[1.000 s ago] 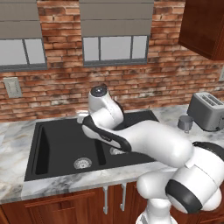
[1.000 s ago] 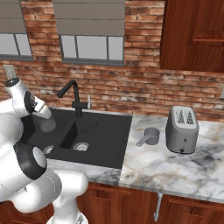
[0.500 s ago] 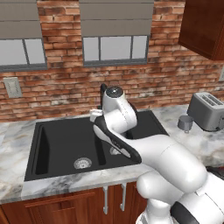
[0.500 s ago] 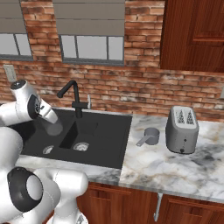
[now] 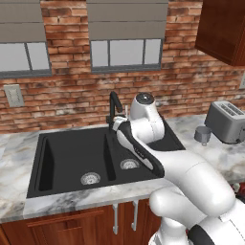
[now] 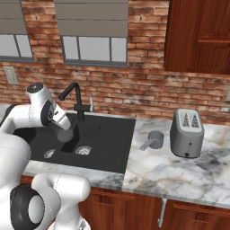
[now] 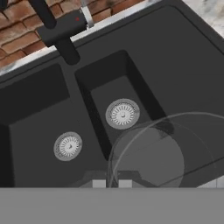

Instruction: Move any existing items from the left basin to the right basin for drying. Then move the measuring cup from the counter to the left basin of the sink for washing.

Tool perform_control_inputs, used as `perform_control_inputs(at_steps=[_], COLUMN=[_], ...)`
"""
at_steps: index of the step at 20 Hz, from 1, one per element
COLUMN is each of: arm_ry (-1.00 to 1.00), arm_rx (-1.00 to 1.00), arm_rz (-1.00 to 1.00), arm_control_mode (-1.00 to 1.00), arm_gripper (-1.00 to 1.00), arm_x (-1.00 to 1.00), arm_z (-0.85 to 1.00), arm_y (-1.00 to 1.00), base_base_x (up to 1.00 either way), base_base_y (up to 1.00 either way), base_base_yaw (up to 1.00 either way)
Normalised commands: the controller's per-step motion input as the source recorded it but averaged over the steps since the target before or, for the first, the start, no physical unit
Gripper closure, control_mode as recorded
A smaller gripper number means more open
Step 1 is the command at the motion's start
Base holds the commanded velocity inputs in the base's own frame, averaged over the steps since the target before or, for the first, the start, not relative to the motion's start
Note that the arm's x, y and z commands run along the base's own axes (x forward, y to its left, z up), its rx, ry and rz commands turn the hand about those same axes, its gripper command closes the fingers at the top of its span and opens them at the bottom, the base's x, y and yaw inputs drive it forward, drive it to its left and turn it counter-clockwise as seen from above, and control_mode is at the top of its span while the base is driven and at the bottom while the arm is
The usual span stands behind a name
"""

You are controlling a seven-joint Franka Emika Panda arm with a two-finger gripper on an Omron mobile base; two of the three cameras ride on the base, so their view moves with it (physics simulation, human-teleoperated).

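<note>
Kitchen: dbl-basin sink (image 5: 33, 179), faucet (image 6: 74, 96), toaster (image 6: 186, 133), marble counter (image 6: 179, 173), wood cabinets (image 6: 197, 36).

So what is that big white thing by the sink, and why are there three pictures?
The white thing is a robot arm in a pretend computer kitchen. Two pictures come from cameras riding behind it, one on each side. The third comes from a camera on its hand, looking down into the black sink.

The hand is shut on the rim of a clear glass bowl, holding it above the sink's right basin. The bowl also shows from the right-side camera.

On the marble counter sit a small grey measuring cup and a silver toaster. A black tap stands behind the sink.
</note>
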Motion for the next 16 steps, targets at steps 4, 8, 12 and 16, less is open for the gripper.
perform_control_inputs(at_steps=[4, 8, 12, 16], arm_ry=[0.00, 0.00, 0.01, 0.03], arm_rx=[0.07, 0.02, 0.00, 0.00], arm_rz=[0.00, 0.00, 0.00, 0.00], arm_control_mode=[-1.00, -1.00, -1.00, -1.00], arm_gripper=[1.00, 1.00, 1.00, 1.00], arm_x=[0.00, 0.03, 0.09, 0.19], arm_z=[-0.02, -0.12, -0.20, -0.21], arm_y=[-0.42, -0.29, -0.18, -0.05], base_base_x=[0.00, 0.00, 0.00, 0.00], base_base_y=[0.00, 0.00, 0.00, 0.00], base_base_yaw=[0.00, 0.00, 0.00, 0.00])
